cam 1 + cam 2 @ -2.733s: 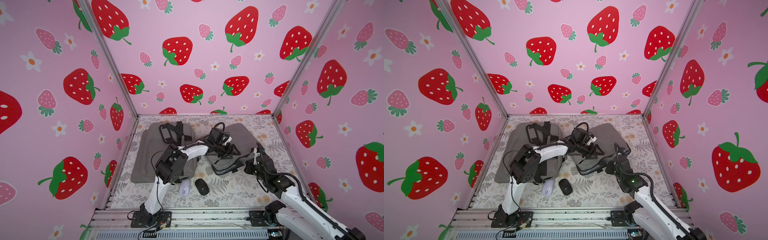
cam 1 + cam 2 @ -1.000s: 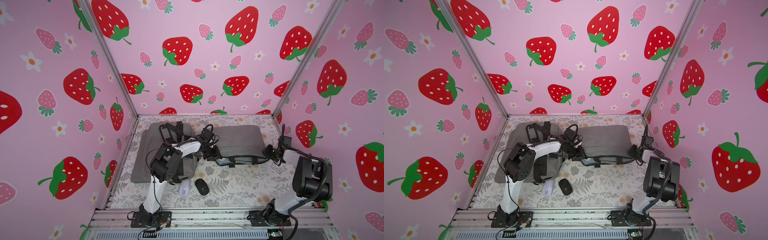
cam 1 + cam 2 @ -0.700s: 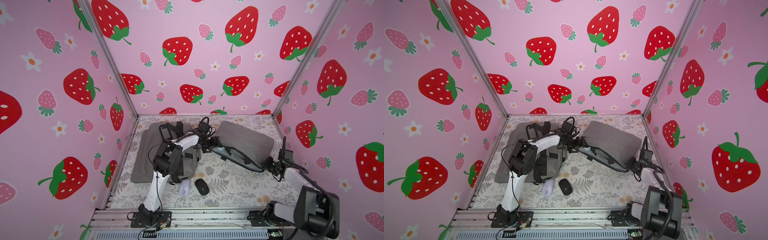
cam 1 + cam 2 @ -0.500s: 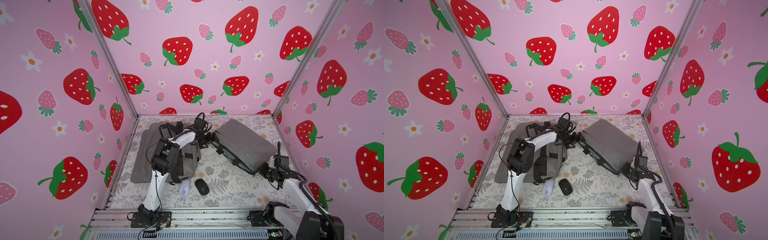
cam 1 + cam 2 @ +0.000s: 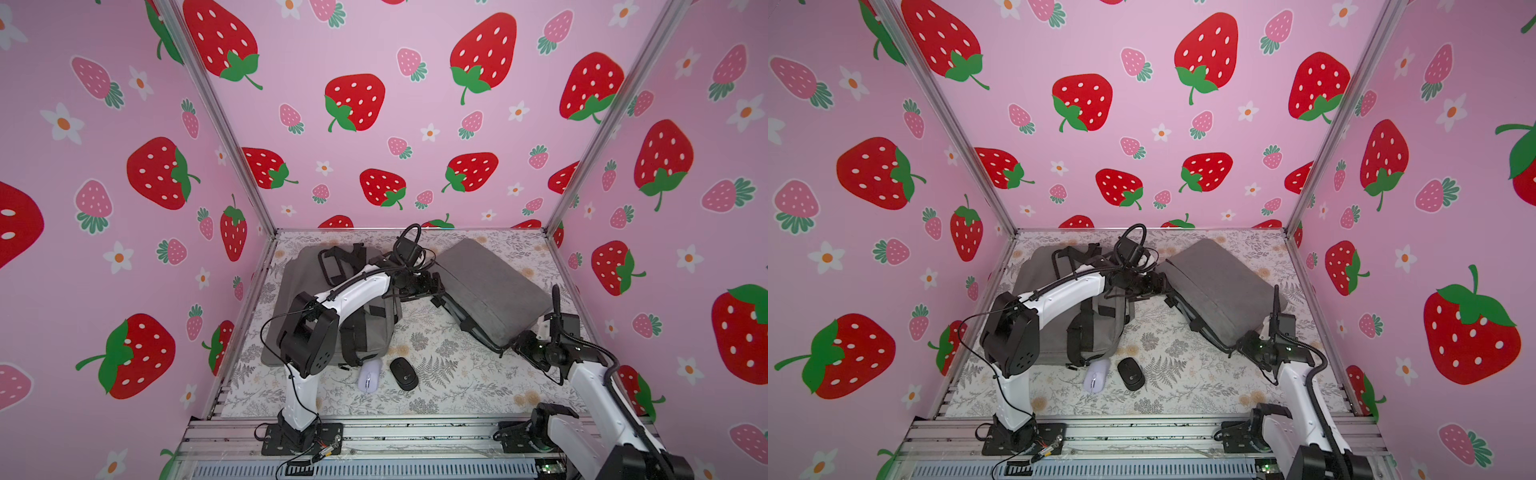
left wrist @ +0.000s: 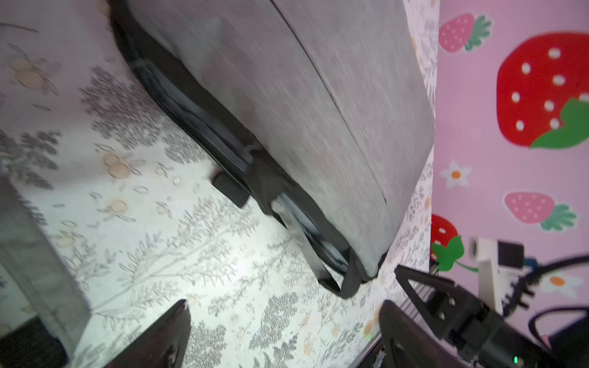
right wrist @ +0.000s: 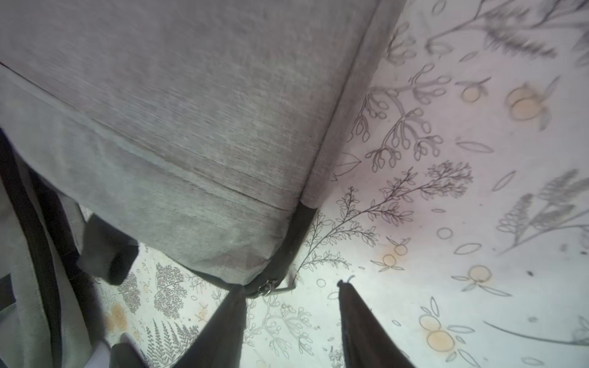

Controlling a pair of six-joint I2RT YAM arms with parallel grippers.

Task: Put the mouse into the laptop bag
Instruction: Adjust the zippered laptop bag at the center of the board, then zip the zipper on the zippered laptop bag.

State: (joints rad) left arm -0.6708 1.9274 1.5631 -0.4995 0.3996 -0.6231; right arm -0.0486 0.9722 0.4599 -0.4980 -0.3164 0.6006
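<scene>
The top views are showing the black mouse (image 5: 403,374) and lilac mouse (image 5: 370,375) at lower centre, apart from the laptop bag (image 5: 494,291). The right wrist view is showing its zipper pull (image 7: 269,288) between the released right gripper's (image 7: 290,286) tips. The left gripper (image 6: 283,304) is gaping over bare mat (image 6: 159,239).

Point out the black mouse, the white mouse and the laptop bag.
black mouse (image 5: 402,373): in a top view, its back.
white mouse (image 5: 370,375): in a top view, its back.
laptop bag (image 5: 490,286): in a top view, grey upper face.

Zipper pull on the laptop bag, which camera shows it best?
The right wrist view: the zipper pull sits close up at the laptop bag corner. Both top views leave it too small to see; the left wrist view is blurred there.
</scene>
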